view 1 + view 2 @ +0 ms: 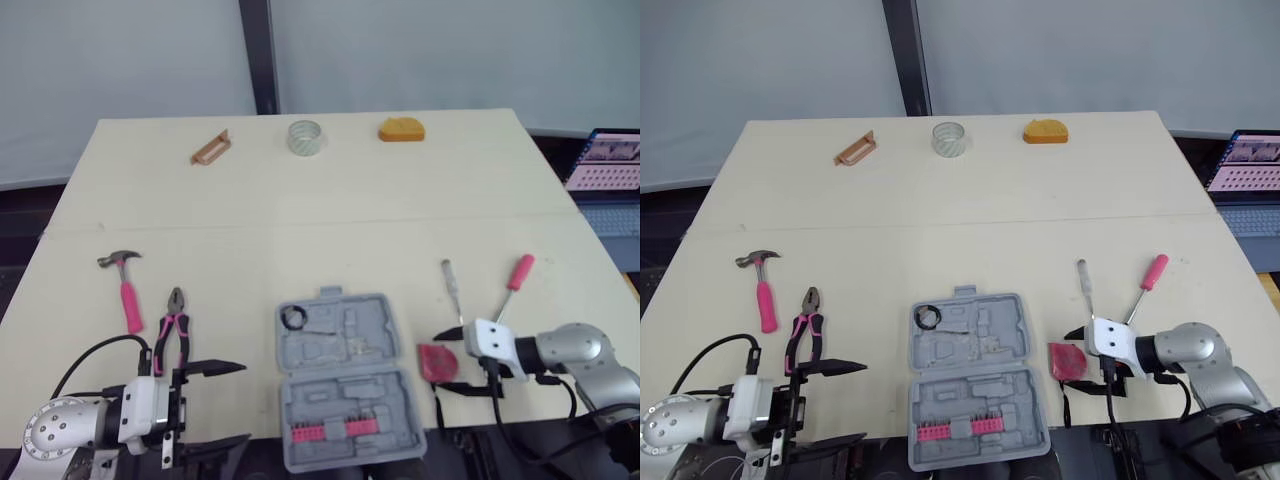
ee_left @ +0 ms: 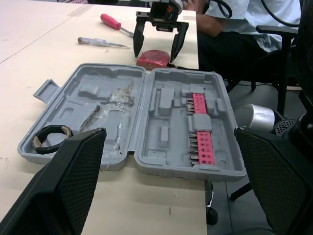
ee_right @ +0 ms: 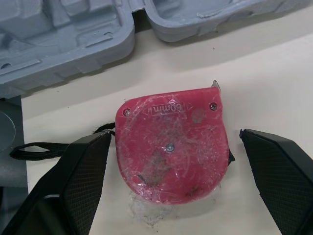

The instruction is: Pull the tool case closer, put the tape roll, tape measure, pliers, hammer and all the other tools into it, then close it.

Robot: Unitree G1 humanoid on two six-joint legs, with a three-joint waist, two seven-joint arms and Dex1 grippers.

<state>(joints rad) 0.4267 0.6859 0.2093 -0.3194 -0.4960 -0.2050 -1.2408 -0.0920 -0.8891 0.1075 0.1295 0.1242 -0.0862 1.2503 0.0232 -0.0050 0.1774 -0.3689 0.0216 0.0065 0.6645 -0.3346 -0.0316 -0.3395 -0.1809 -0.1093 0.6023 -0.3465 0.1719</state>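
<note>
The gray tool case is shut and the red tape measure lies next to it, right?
No, the tool case is open, its two halves lying flat, as the left wrist view shows. The red tape measure does lie next to it.

Matt moulded plastic tool case (image 1: 352, 388)

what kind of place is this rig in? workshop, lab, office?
Likely a lab or office test space, not a workshop: a tool case and hammer staged on a plain pale table, a laptop open beside it, a person seated close by.
</note>
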